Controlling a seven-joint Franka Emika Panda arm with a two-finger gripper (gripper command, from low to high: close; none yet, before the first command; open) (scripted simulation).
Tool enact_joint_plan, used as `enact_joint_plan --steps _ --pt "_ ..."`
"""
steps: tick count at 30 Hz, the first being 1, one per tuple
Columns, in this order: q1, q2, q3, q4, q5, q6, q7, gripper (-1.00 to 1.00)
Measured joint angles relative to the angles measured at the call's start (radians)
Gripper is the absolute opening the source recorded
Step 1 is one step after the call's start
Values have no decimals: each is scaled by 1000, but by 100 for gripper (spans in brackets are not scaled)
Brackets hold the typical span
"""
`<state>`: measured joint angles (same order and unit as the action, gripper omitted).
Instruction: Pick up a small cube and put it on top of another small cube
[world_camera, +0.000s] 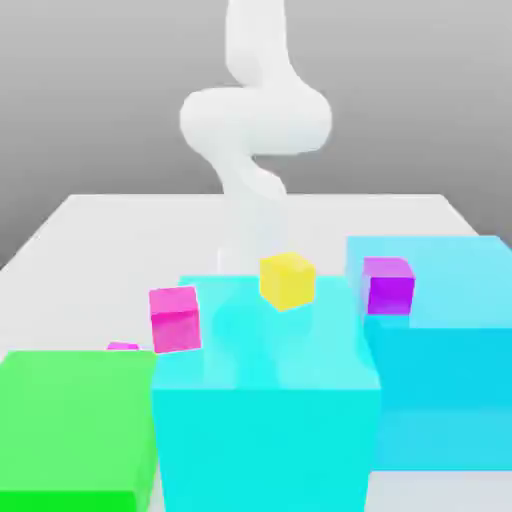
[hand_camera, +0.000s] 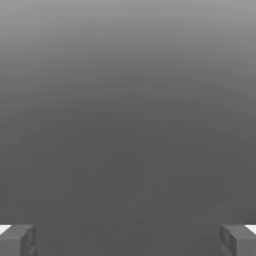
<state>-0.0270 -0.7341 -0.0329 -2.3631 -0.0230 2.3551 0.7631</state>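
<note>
Small cube (world_camera: 123, 346) mostly hidden behind green block (world_camera: 75, 425), top sliver visible. Arm (world_camera: 255, 130) blurred, faint. Gripper (hand_camera: 128, 240) spread wide, empty, fingertips (hand_camera: 17, 240) cut off.

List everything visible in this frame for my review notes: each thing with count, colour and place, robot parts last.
table: 1, white, under everything.
green block: 1, large, green, near corner at the exterior view's left.
cyan blocks: 2, large, cyan; one front and centre, one at the exterior view's right.
yellow cube: 1, yellow, tilted, on top of the front cyan block.
hot-pink cube: 1, reddish pink, on the left edge of the front cyan block.
small cube: 1, magenta, mostly hidden behind the green block's far edge.
violet cube: 1, purple, on top of the right cyan block.
arm: 1, white, rising behind the blocks.
gripper: 1, grey fingertips wide apart, nothing between them.
</note>
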Motion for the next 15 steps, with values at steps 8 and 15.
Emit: enact_joint_plan --steps 8,15 --pt "-95 252 -156 -232 -84 207 -141 0" --pt "-190 502 -318 -448 -119 407 -309 0"
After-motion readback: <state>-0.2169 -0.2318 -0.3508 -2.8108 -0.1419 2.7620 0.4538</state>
